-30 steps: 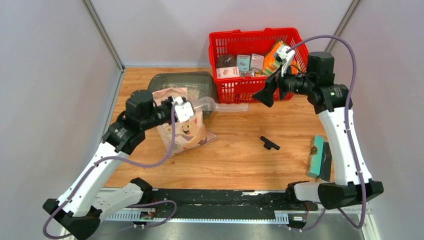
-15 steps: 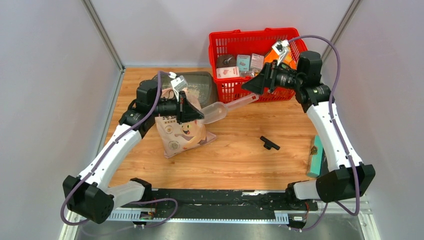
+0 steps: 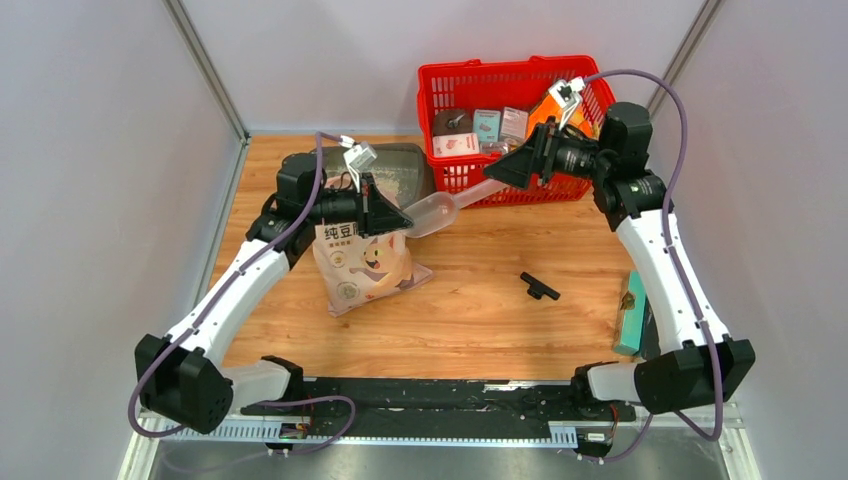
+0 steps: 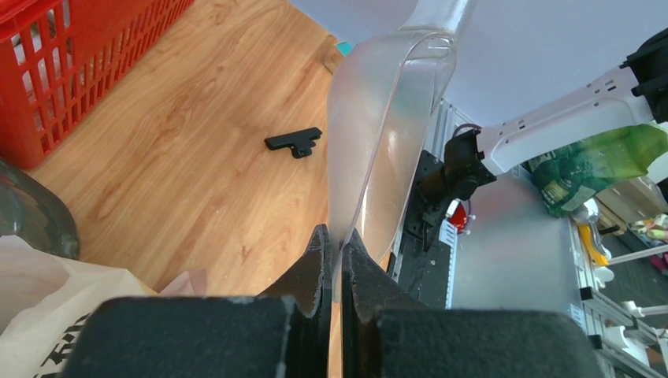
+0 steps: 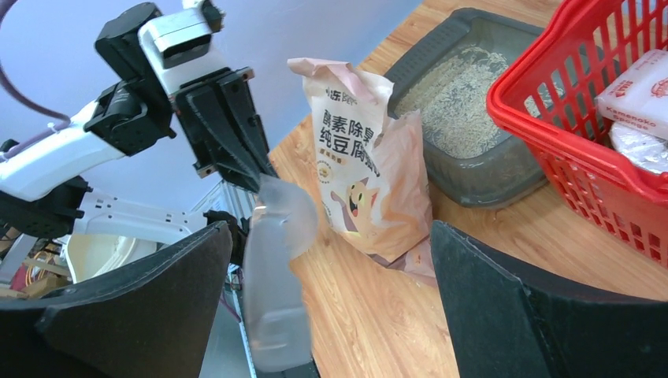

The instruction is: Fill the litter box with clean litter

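Observation:
The dark grey litter box (image 3: 405,163) sits at the back, left of the red basket, with pale litter (image 5: 458,98) in it. The pinkish-cream litter bag (image 3: 365,262) stands in front of it and also shows in the right wrist view (image 5: 364,169). My left gripper (image 3: 397,219) (image 4: 335,236) is shut on the rim of the translucent scoop (image 3: 437,212) (image 4: 386,134) and holds it above the table. My right gripper (image 3: 503,171) (image 5: 331,236) is open, its fingers either side of the scoop's handle (image 5: 272,299).
The red mesh basket (image 3: 505,70) with boxes stands at the back, close to the right gripper. A black clip (image 3: 539,289) lies mid-table. A teal block (image 3: 631,312) lies at the right edge. Walls close in left and right.
My left gripper kept its grip on the scoop's bowl and moved down a little. My right gripper moved left and up to the scoop's handle.

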`<action>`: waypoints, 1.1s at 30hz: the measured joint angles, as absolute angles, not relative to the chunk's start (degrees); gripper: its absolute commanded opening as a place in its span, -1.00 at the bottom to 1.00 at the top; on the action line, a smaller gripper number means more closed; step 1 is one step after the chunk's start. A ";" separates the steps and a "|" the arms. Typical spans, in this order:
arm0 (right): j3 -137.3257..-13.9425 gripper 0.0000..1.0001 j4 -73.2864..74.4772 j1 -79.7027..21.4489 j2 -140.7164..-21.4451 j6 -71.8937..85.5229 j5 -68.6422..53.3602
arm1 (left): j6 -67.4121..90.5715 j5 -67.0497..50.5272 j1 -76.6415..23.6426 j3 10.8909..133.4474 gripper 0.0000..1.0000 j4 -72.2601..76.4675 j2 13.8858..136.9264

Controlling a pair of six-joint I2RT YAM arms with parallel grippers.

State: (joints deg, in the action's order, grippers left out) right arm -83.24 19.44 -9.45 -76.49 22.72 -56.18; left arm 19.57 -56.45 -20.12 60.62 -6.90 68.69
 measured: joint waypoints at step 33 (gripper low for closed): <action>-80.03 -0.25 18.76 -15.14 -74.56 23.66 -52.80 | 26.50 -55.83 -20.10 62.22 -1.00 1.13 74.56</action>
